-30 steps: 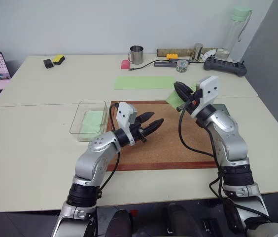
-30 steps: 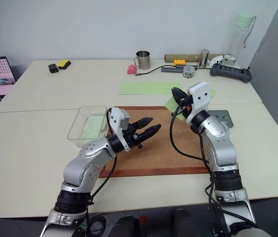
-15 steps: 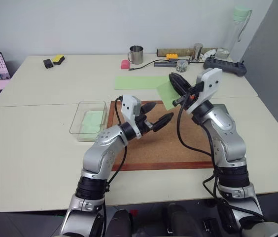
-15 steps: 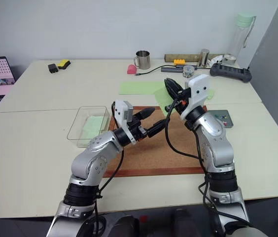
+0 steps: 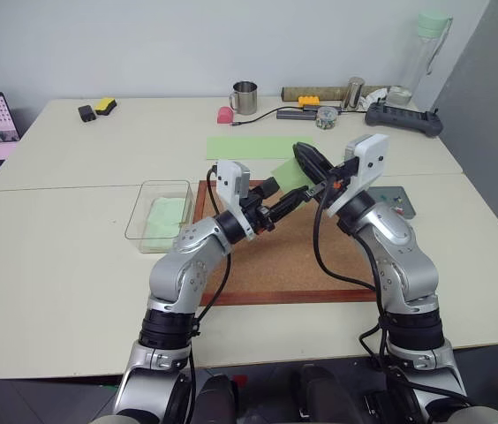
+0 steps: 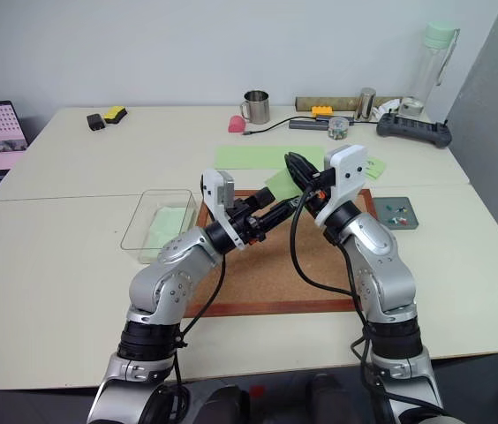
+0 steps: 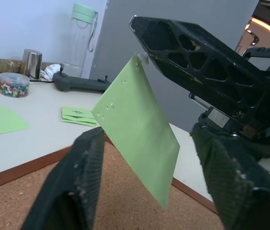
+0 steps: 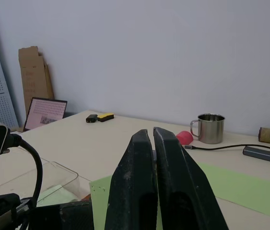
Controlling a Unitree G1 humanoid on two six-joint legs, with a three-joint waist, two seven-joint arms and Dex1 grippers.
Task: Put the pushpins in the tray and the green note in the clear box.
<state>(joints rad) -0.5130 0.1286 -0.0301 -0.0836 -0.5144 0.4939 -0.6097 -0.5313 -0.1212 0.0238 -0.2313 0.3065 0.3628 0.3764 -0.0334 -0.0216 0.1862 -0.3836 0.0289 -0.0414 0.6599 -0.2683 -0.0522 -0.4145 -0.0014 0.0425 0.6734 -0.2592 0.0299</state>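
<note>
I have the right end effector (image 5: 306, 160) clenched on the top edge of the green note (image 7: 137, 127), holding it up in the air above the corkboard (image 5: 293, 265). The note hangs free, slanted, with pin holes visible near its upper corner. My left end effector (image 5: 282, 200) is released, its fingers (image 7: 75, 184) spread to either side of the note's lower part without touching it.

The pushpins (image 6: 394, 209) look already settled in the tray (image 6: 396, 213) to the right of the corkboard, so I judge the pin step done and the note step in hand: a handover from right to left. The clear box (image 5: 158, 215) sits on the bench just left of the corkboard, on my left arm's side.

Next I need to close the left fingers on the paper, only then let go with the right, and carry the note over to the box.
</note>
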